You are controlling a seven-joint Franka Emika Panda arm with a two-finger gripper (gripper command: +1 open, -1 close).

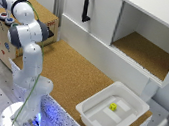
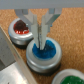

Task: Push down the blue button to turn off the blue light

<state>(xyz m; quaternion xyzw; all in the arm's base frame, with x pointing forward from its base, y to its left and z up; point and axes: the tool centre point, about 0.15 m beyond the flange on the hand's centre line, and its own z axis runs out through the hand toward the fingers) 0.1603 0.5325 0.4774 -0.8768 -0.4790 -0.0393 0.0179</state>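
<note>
Small round blue button (image 2: 44, 52) in its grey metal ring sits on the wooden box top beside the round red button (image 2: 21, 28), gripper (image 2: 40, 44) fingertips nearly closed, pressing its cap, grasping nothing

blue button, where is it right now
In the wrist view the blue button sits directly under the fingers, beside the red button.

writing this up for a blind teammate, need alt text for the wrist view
The claw hangs over the blue button, fingertips close together at its cap; contact cannot be confirmed. A red button sits beside it on the cork surface, and a green edge shows at the frame's corner.
</note>
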